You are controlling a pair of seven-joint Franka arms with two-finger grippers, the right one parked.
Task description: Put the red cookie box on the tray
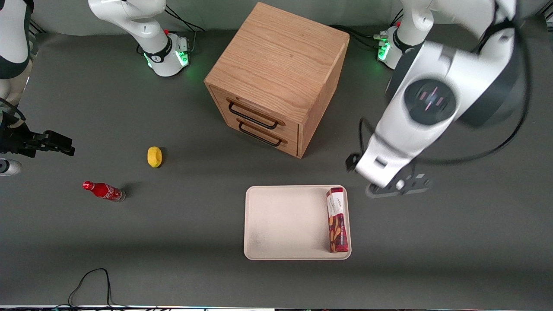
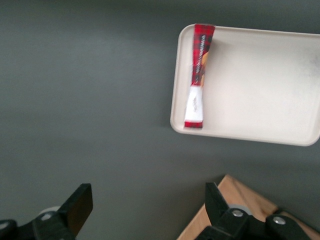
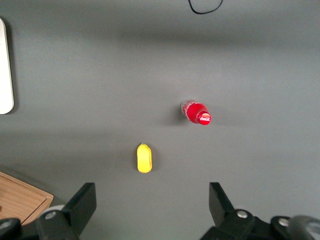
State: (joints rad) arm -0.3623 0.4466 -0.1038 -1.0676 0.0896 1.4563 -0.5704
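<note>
Resting on its narrow side inside the tray (image 1: 285, 224), the red cookie box (image 1: 336, 219) is seen along the rim at the working arm's end, its long axis running parallel to that rim, toward and away from the front camera. The gripper (image 2: 147, 212) is held above the bare bench (image 1: 432, 242), near the tray yet apart from it, with the jaws spread wide and nothing between them. The box is found nearer the front camera than the jaws. Placement is judged complete; only a withdrawal, kept clear of the wooden drawer cabinet (image 1: 276, 77), is judged to be left.
</note>
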